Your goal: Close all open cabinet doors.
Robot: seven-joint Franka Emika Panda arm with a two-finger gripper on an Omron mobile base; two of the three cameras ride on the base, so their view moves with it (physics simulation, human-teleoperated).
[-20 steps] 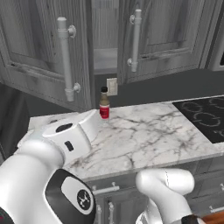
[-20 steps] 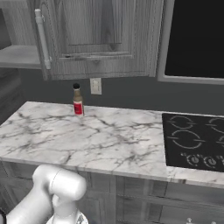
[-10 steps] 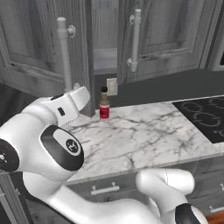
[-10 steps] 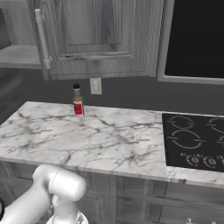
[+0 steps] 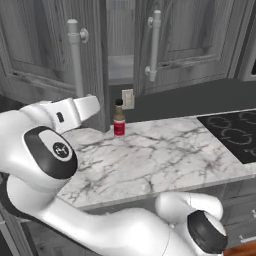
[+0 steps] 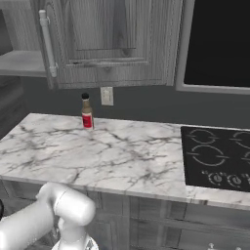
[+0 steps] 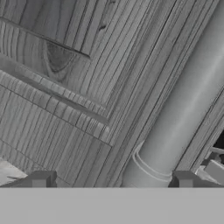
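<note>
**Left wall-cabinet door hanging open, hand right up against it**

Biggest thing first: the left cabinet door [image 5: 47,50] is swung out over the near-left end of the marble counter [image 5: 165,160], with the shelf opening showing between it and the right cabinet door [image 5: 195,42], which also stands partly open. From the right base view, the right door [image 6: 110,41] stands out in front of the cabinet face.

The arm's wrist sits low against the open door, just below its bar handle [image 5: 76,60]. In the hand view the gripper [image 7: 111,181] is pressed close to the wood grain, with the pale handle [image 7: 179,113] running up between the tips [image 7: 41,178]. They're spread about a handle-width apart, nothing clamped as far as I can tell.

My take on doing it well: push flat on the panel on the handle side, far from the hinge, and follow the door's arc rather than shoving straight. Go slow at the end. The little sauce bottle [image 5: 119,119] stands near the back wall, close to the swing, so keep the elbow clear of it.
</note>
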